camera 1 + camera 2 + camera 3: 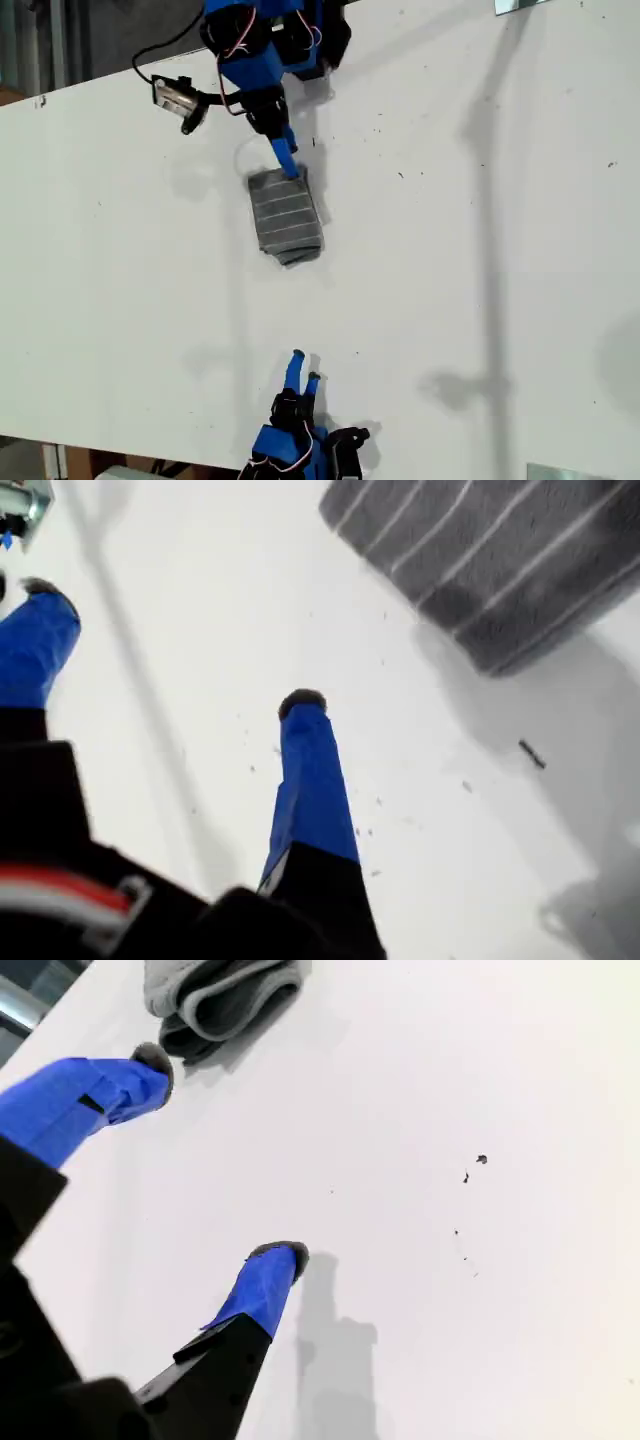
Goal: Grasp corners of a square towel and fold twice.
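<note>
Open-jawed, my first gripper [286, 158] hangs at the 12 o'clock side of the towel [286, 213] in the exterior view, its blue fingers pointing down toward the cloth's upper edge. In the first wrist view the two black-tipped fingers [308, 770] stand wide apart over bare white table [480, 300] with nothing between them. The striped grey towel [500, 560] lies just beyond their tips, and a strip of table shows in between.

The towel is folded into a small thick rectangle. It lies flat on the table, a little toward 10 o'clock from the middle of the exterior view, with its long side running from 12 to 6 o'clock and its white stripes crossing it. At its 6 o'clock end the layers splay slightly.

My second gripper [305, 367] sits well apart from the towel, at 6 o'clock of it near the table's edge, and points up toward it. Its jaws are also spread and hold nothing. Between its fingers [265, 1285] the second wrist view shows only table, and the towel's stacked hemmed folds [220, 1000] lie farther off.
</note>
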Available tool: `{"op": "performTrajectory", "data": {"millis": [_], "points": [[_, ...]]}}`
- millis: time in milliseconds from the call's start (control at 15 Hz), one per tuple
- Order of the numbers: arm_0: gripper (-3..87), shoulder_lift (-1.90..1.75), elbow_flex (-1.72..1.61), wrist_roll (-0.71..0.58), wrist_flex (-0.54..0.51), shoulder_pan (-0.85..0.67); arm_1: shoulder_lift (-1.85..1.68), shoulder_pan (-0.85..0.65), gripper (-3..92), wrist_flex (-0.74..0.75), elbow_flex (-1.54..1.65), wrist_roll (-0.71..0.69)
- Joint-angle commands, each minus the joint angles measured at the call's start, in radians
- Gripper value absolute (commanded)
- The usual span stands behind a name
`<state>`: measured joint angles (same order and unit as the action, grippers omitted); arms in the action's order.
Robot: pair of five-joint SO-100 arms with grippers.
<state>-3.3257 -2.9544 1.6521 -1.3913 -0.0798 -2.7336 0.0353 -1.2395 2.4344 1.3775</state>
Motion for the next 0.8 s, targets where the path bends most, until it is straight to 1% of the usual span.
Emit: {"op": "performTrajectory", "data": {"millis": [0, 67, 200, 333, 400, 467, 533, 600, 667, 733], "points": [[34.1, -0.025, -0.021, 0.018, 0.000, 0.025, -0.561, 0.175, 43.3, -0.061, 0.362, 0.212], [34.1, -0.061, -0.037, 0.017, 0.006, 0.029, -0.534, 0.193, 41.8, -0.097, 0.337, 0.229], [34.0, -0.120, -0.055, 0.021, 0.006, 0.032, -0.551, 0.178, 33.6, -0.098, 0.337, 0.249], [34.1, -0.141, -0.092, 0.025, 0.034, 0.048, -0.560, 0.193, 32.3, -0.126, 0.345, 0.288], [33.3, -0.141, -0.107, 0.041, 0.038, 0.055, -0.560, 0.224, 32.3, -0.140, 0.362, 0.330], [33.0, -0.140, -0.132, 0.060, 0.038, 0.057, -0.560, 0.272, 29.6, -0.163, 0.410, 0.399], [32.8, -0.117, -0.146, 0.066, 0.054, 0.066, -0.558, 0.334, 28.5, -0.155, 0.428, 0.400], [32.5, -0.117, -0.147, 0.080, 0.057, 0.086, -0.558, 0.345, 25.3, -0.189, 0.410, 0.405], [32.2, -0.115, -0.149, 0.075, 0.057, 0.095, -0.558, 0.356, 24.7, -0.204, 0.402, 0.400], [31.9, -0.141, -0.163, 0.017, 0.081, 0.110, -0.558, 0.379, 24.7, -0.201, 0.407, 0.399]]}}
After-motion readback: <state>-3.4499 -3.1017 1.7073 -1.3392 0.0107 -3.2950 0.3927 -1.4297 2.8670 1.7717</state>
